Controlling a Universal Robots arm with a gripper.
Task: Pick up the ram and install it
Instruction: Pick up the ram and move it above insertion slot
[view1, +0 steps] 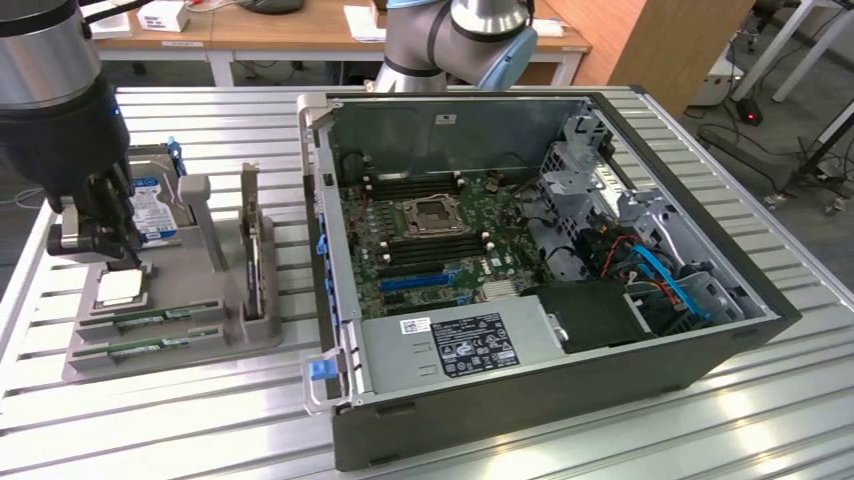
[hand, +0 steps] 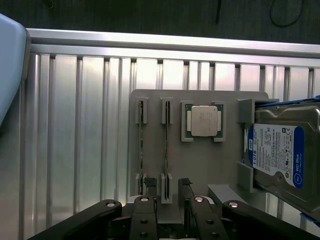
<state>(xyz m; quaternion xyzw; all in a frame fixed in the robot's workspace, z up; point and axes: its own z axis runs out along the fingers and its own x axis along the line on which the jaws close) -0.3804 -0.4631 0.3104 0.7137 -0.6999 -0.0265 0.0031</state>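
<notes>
Two ram sticks stand on edge in slots of a grey holder tray (hand: 200, 170). In the wrist view they are thin green strips, one (hand: 166, 145) beside the square silver processor (hand: 204, 121), the other (hand: 141, 150) further out. My gripper (hand: 167, 187) is open above the tray, its black fingertips (hand: 150, 186) standing either side of the end of the stick beside the processor; nothing is held. In the exterior view the gripper (view1: 114, 262) hangs over the tray (view1: 200, 350) at the left, with the ram sticks (view1: 147, 318) lying in front of it.
A hard drive (hand: 280, 155) with a blue-white label stands at the tray's far end (view1: 154, 215). The open computer case (view1: 534, 400) fills the exterior view's right, its motherboard (view1: 427, 235) showing black memory slots around the processor socket. The table is ribbed aluminium.
</notes>
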